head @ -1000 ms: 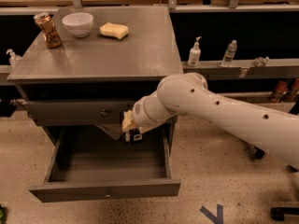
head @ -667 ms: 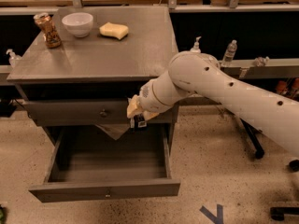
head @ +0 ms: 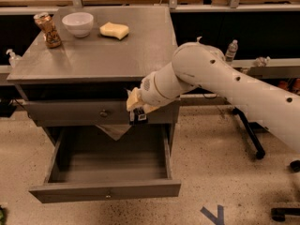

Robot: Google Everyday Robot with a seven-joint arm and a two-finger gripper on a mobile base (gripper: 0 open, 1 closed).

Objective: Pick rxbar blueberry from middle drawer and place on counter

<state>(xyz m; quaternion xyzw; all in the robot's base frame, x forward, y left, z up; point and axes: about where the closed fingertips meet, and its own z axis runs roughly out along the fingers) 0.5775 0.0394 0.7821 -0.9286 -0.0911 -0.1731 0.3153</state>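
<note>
The middle drawer [head: 105, 191] is pulled open at the bottom of the cabinet, and its inside looks bare. My gripper [head: 136, 111] hangs above the drawer's back right part, in front of the closed upper drawer front [head: 79, 112]. It is shut on a small dark bar with white print, the rxbar blueberry [head: 139, 117], which sticks out below the pale fingers. The bar is held below the level of the counter [head: 93, 55], near its front right edge. My white arm reaches in from the right.
On the counter's far side stand a can [head: 47, 29], a white bowl [head: 77, 23] and a yellow sponge [head: 114, 30]. Bottles stand on narrow ledges at the right [head: 231, 50] and left [head: 11, 57]. Chair legs [head: 253, 139] stand on the floor at right.
My gripper has risen with the bar from just over the open drawer to the height of the upper drawer front, shifting slightly right. The drawer has stayed open.
</note>
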